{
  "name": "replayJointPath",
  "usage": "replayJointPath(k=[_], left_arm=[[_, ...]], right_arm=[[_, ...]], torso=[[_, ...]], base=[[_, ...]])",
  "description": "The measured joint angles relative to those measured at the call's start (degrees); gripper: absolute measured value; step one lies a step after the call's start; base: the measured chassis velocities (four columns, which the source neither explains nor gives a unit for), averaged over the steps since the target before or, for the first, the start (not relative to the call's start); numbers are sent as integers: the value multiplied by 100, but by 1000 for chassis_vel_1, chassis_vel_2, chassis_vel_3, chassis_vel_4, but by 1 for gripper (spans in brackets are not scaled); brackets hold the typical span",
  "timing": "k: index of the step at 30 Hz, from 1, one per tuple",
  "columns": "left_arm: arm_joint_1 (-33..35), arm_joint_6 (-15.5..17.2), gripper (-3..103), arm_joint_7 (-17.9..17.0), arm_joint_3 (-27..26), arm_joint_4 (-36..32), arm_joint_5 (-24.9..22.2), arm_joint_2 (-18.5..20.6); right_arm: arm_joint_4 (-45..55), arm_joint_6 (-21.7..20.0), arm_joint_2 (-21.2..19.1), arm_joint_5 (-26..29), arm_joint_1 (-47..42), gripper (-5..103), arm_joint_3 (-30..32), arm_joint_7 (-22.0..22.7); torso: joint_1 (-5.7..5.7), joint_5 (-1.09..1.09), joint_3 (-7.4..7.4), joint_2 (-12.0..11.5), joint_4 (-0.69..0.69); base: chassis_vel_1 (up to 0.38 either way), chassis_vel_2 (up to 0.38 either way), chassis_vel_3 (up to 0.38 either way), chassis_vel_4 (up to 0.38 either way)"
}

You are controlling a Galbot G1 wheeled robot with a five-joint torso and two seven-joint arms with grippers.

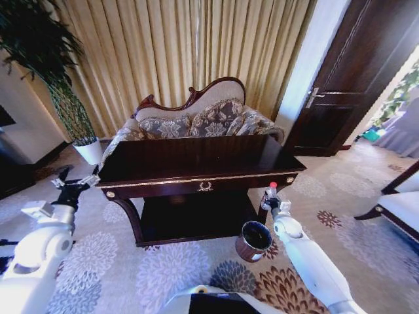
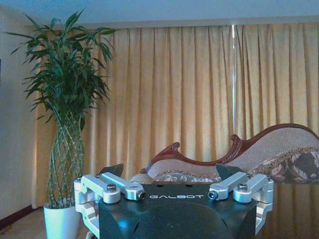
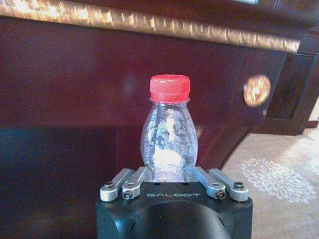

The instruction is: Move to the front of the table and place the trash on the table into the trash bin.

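The dark glossy table (image 1: 196, 163) with gold trim stands in front of me, its top bare. My right gripper (image 1: 270, 201) is shut on a small clear plastic bottle (image 1: 272, 194) with a red cap, held upright below the table's front right corner. In the right wrist view the bottle (image 3: 169, 142) stands between the fingers, before the table's dark front (image 3: 75, 84). The round trash bin (image 1: 253, 240) sits on the carpet just below and a little left of that gripper. My left gripper (image 1: 69, 178) is open beside the table's left end; in the left wrist view its fingers (image 2: 113, 169) are spread wide.
A patterned sofa (image 1: 196, 121) stands behind the table before the curtains. A potted plant (image 1: 88, 149) stands at the left, a dark door (image 1: 353, 78) at the right, and a white bench (image 1: 402, 203) at the far right. Patterned carpet lies around the bin.
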Motion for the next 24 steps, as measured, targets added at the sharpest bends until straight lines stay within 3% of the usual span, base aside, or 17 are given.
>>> replayJointPath(k=[14, 24], left_arm=[[-58, 338, 100, -200, 15, -40, -104, 243], [-100, 374, 100, -182, 73, -45, -139, 314]], right_arm=[[-1104, 557, 323, -500, 180, 25, 7, -159], [-2291, 1087, 608, -641, 455, 25, -24, -149]], torso=[[0, 0, 0, 0, 0], [0, 0, 0, 0, 0]], base=[[0, 0, 0, 0], [0, 0, 0, 0]])
